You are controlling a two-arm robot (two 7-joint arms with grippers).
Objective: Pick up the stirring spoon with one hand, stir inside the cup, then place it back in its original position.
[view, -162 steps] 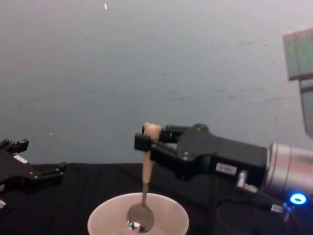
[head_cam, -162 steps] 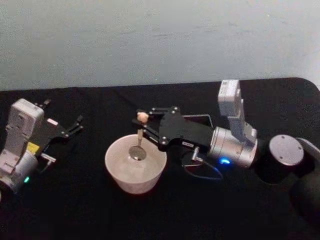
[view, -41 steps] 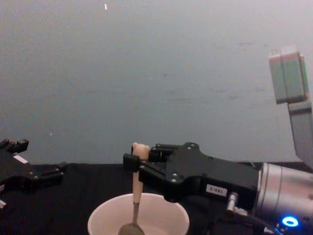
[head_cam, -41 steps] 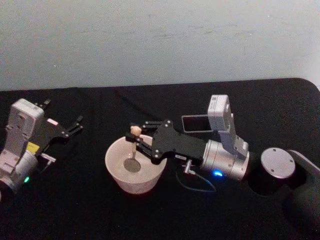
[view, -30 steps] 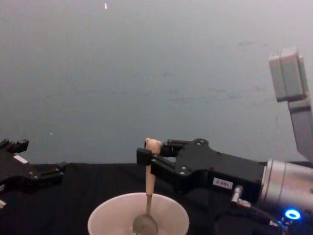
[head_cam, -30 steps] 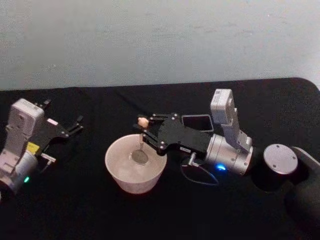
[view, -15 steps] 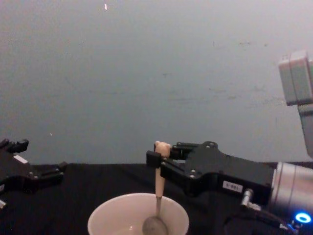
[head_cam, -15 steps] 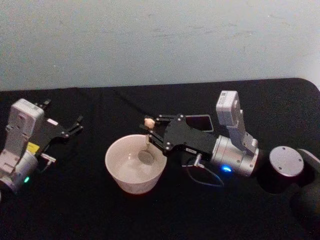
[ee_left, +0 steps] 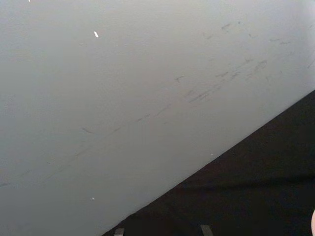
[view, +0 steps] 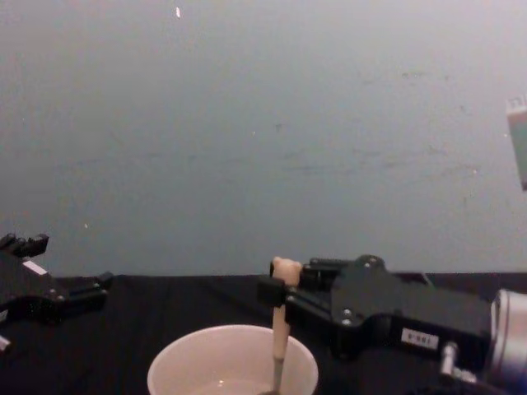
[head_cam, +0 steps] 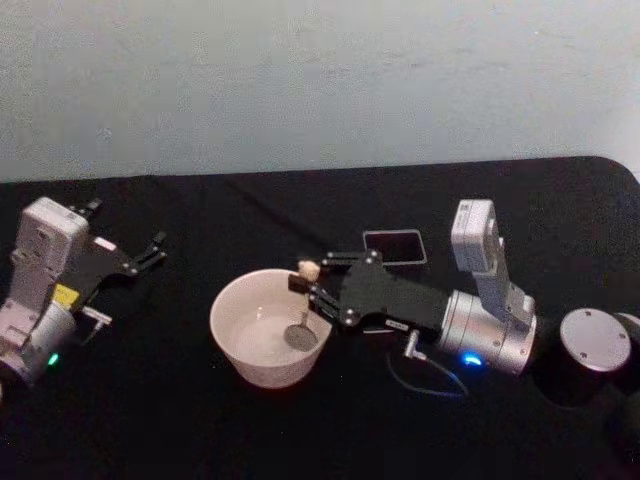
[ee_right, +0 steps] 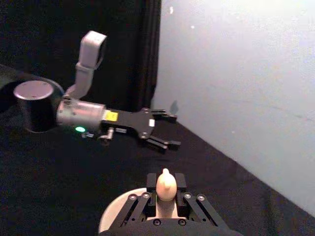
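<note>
The right arm reaches in low from the right side of the table (head_cam: 200,420), its forearm lying almost level above the black cloth. The silver wrist section (head_cam: 495,340) shows a blue light, and the pale camera block (head_cam: 474,238) stands up from it. The black right claw (head_cam: 303,278) points toward the robot's left and stops over the right part of the cup (head_cam: 222,312). Its fingers are pressed together on the upper handle of the stirring spoon (head_cam: 300,335), just under the little bear head.

In the chest view the right claw (view: 278,293) is held level above the cup's rim (view: 169,366). The stirring spoon (view: 280,333) hangs from it nearly upright, its lower end dipping inside the cup. From the head view the metal bowl of the spoon sits low inside the cup, toward the right wall. Whether it touches the bottom cannot be told.

The dark grey holder (head_cam: 395,246) stands on the table just behind the right forearm, apart from the cup.

The left arm rests at the left edge of the table, well apart from the cup. Its left claw (head_cam: 125,225) has its fingers spread and holds nothing. The right wrist view shows that left claw (ee_right: 166,131) farther off beyond the bear head (ee_right: 165,184).
</note>
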